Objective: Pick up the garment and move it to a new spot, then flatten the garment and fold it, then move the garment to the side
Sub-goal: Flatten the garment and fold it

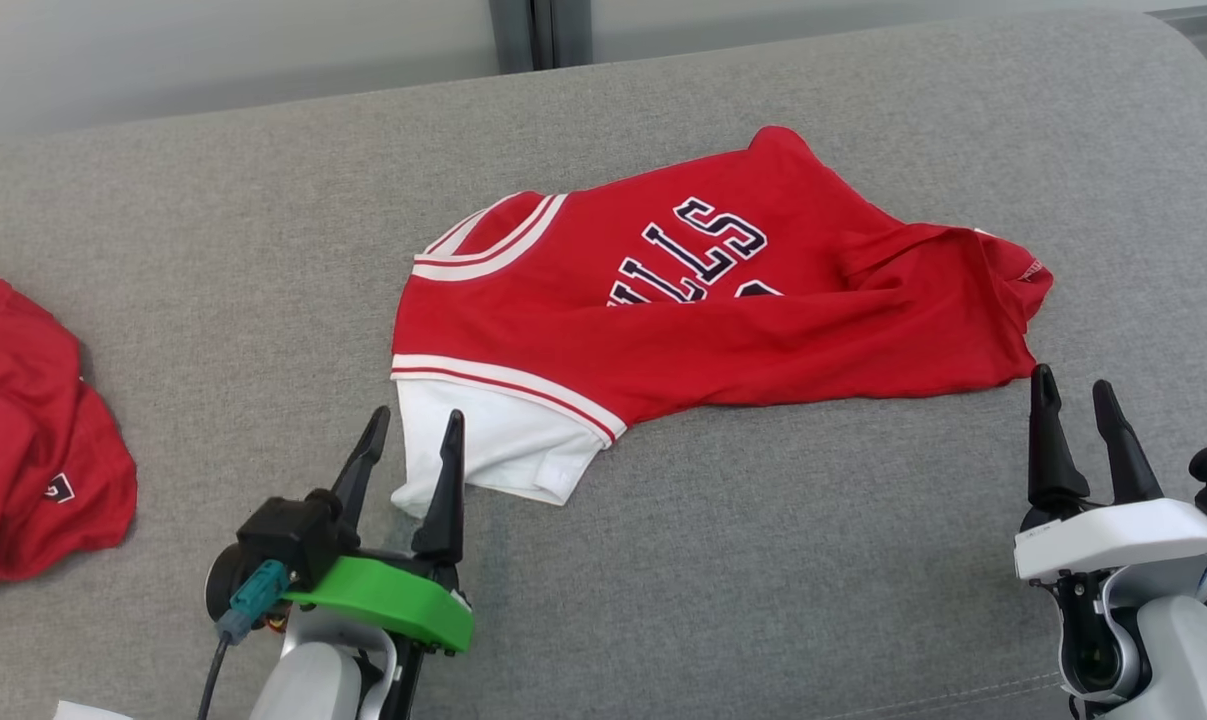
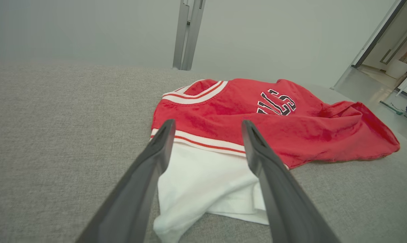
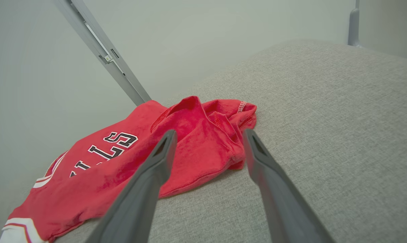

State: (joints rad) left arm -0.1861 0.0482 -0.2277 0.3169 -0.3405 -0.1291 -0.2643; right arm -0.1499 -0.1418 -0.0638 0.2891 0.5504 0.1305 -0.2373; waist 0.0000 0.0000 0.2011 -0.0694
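The garment (image 1: 723, 310) is a red jersey with white trim, dark lettering and a white sleeve, lying rumpled across the middle of a grey cushioned surface (image 1: 763, 560). My left gripper (image 1: 415, 425) stands open at the near left end, its fingers straddling the white sleeve (image 2: 206, 182) without closing on it. My right gripper (image 1: 1073, 385) is open just in front of the jersey's bunched right end (image 3: 220, 135), and its fingers hold nothing. The left wrist view has the garment (image 2: 274, 114) spread beyond the open fingers.
A second red garment (image 1: 33, 440) lies bunched at the left edge of the surface. A pale wall with a grey vertical post (image 1: 538, 30) runs behind the far edge. Bare grey fabric stretches in front of the jersey and to its right.
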